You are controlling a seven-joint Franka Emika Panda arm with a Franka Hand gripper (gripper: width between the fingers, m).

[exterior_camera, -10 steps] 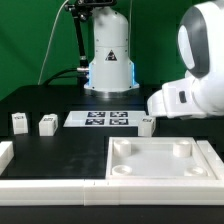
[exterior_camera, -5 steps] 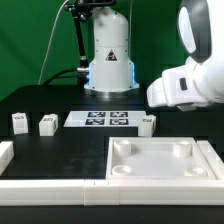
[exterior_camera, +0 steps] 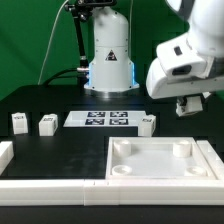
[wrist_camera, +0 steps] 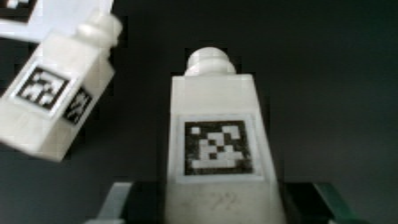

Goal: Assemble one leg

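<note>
Lying on the matte black desk (exterior_camera: 70, 145) at the exterior view's left are two small blocky white plastic posts (exterior_camera: 18, 122) (exterior_camera: 46, 124). Next come the flat marker board (exterior_camera: 98, 119), a third post (exterior_camera: 146, 124), and the smooth square tabletop (exterior_camera: 160, 165) with round corner sockets. At the right the glossy white arm (exterior_camera: 185, 60) hangs tilted, gripper (exterior_camera: 190, 104) pointing down. In the wrist view the leg (wrist_camera: 217, 130), peg-tipped and tagged, sits between the fingers (wrist_camera: 121, 200), with a neighbouring post (wrist_camera: 63, 90) beside it. The gripper pinches the leg.
</note>
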